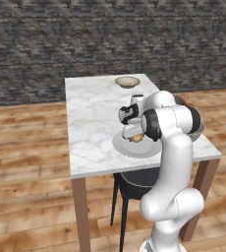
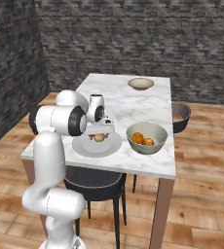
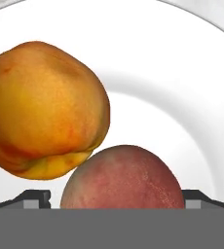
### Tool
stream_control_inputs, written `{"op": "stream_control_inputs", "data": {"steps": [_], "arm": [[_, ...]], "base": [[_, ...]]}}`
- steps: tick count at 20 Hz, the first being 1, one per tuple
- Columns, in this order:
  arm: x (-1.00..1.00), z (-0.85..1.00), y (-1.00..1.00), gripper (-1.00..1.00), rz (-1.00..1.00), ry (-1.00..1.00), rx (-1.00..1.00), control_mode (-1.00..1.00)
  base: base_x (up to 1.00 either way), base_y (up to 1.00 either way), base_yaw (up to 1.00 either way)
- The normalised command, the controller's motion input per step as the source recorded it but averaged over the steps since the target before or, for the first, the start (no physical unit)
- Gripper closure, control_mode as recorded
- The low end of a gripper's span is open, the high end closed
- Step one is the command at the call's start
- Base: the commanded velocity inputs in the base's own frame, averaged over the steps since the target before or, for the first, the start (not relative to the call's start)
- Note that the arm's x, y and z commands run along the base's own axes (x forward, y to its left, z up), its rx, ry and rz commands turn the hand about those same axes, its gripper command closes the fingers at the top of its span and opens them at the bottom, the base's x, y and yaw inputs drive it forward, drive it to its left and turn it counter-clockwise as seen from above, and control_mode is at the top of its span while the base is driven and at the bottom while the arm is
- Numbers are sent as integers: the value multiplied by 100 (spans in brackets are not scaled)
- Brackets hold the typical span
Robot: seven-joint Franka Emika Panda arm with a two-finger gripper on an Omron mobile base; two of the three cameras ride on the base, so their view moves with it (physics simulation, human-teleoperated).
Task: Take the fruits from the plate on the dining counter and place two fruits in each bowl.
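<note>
- Plate (image 3: 192,73): plain white.
- Peach (image 3: 43,109): orange-yellow, red blush.
- Second fruit (image 3: 123,177): mottled reddish-brown.
- Counter (image 1: 93,113): white marble, grey veins.
- Wall (image 1: 110,34): dark grey brick.

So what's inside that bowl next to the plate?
Two orange fruits sit inside the near bowl, side by side. Whatever lies beneath them is covered. The far bowl looks empty, though its floor is hard to see. Two more fruits remain on the plate.
</note>
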Motion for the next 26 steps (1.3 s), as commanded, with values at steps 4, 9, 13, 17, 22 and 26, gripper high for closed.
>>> {"op": "stream_control_inputs", "data": {"steps": [4,9,13,17,22,26], "arm": [[0,-2,0,-100,3,0,0,-100],[0,-3,0,100,1,0,0,-100],[-7,0,0,100,0,0,0,-100],[-56,51,0,100,-7,0,5,-100],[-98,100,5,100,-6,-3,9,-100],[-100,93,22,100,-2,-12,1,-100]], "base": [[0,0,0],[0,0,0],[0,0,0],[0,0,0],[0,0,0],[0,0,0]]}}
